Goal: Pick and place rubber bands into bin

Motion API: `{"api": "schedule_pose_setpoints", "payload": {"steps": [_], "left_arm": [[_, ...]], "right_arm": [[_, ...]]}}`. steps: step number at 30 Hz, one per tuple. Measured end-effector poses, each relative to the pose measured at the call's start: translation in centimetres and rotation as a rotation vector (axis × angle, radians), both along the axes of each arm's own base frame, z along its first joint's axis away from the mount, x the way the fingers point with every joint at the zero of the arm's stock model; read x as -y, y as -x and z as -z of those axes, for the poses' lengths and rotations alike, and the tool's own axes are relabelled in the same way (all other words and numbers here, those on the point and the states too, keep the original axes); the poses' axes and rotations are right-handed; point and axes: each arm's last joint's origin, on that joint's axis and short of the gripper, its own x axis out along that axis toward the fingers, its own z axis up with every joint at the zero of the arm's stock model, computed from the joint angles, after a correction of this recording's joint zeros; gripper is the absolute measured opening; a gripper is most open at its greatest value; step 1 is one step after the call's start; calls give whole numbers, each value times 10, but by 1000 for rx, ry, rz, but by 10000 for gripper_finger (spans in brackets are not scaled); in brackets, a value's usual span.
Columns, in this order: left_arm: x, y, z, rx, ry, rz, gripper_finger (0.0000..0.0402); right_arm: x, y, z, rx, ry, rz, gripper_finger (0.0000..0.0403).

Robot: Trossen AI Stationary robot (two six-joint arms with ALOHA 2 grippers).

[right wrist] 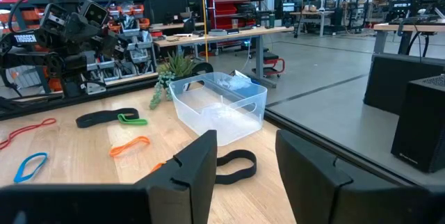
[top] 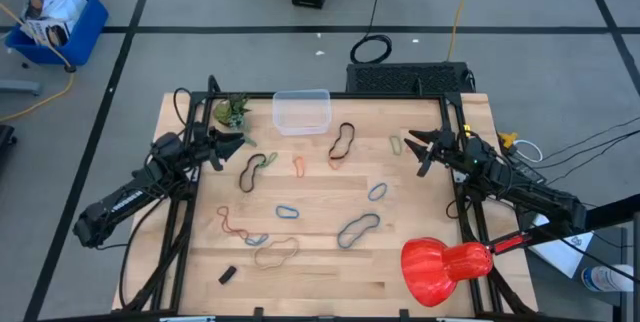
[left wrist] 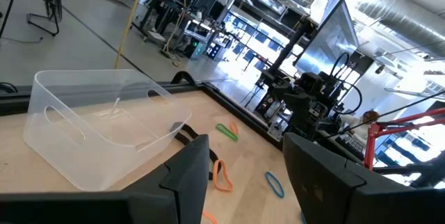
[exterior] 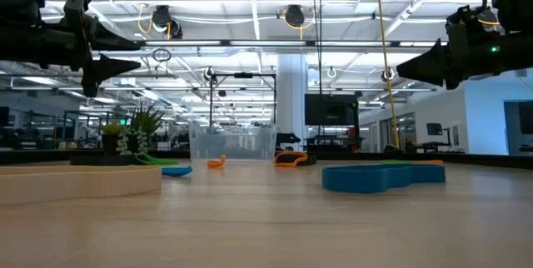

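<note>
The clear bin (top: 303, 94) stands at the table's far middle; it also shows in the left wrist view (left wrist: 76, 151) and the right wrist view (right wrist: 233, 123). Rubber bands lie flat across the table: a black-and-green one (top: 255, 170), an orange one (top: 298, 165), a black-and-orange one (top: 342, 142), a green one (top: 396, 144), blue ones (top: 377, 191) (top: 288, 210), a red one (top: 232, 224), a grey one (top: 357, 229) and a tan one (top: 275, 253). My left gripper (top: 234, 143) hovers open left of the bin. My right gripper (top: 419, 148) hovers open to its right. Both are empty.
A small potted plant (top: 232, 112) stands left of the bin, near my left gripper. A small black block (top: 227, 274) lies near the front left. A red gourd-shaped object (top: 445, 265) sits at the front right. A blue crate (top: 58, 22) stands on the floor beyond the table.
</note>
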Motion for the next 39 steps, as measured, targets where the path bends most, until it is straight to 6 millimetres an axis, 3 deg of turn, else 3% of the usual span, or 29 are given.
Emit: {"api": "schedule_pose_setpoints", "payload": {"steps": [25, 33, 39], "left_arm": [[0, 0, 0, 0, 0, 0, 191], [0, 0, 0, -1, 0, 0, 191], [0, 0, 0, -1, 0, 0, 191]], "right_arm": [[0, 0, -3, 58, -30, 5, 141], [4, 3, -4, 95, -70, 176, 141], [4, 3, -4, 96, -70, 186, 141]]}}
